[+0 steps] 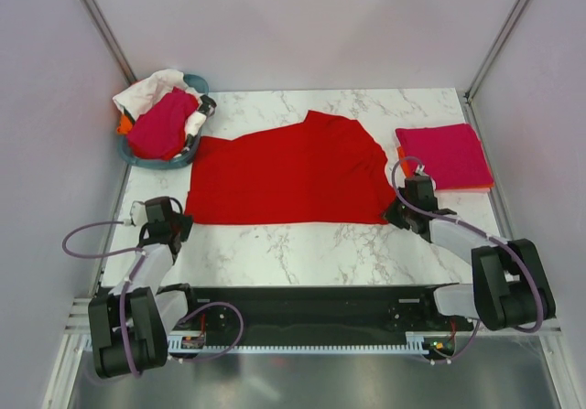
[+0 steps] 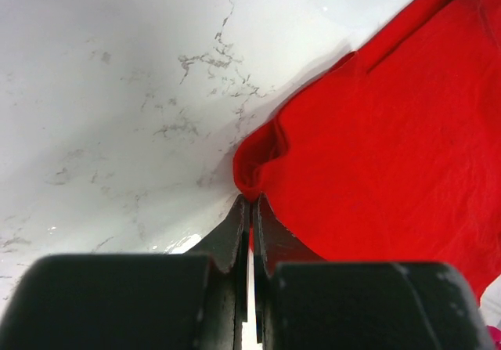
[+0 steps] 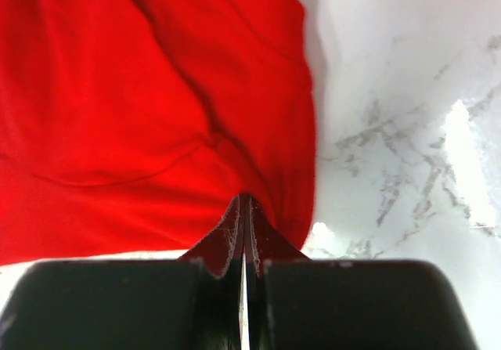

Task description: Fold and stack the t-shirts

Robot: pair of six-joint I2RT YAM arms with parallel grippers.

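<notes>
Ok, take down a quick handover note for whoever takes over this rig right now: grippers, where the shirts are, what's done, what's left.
Left gripper: shut on the near left corner of the red t-shirt.
Right gripper: shut on its near right corner.
The red t-shirt lies spread out mid-table, not yet folded.
Done: folded stack at the right, magenta on top, an orange edge showing beneath.
Left: fold the red one and stack it, then do the heaped shirts in the teal tub, far left.

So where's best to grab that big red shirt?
By its two near corners, from the arms' side: the red shirt lies spread flat with a straight edge facing them. The left end effector and right end effector are closed there, one per corner.
</notes>
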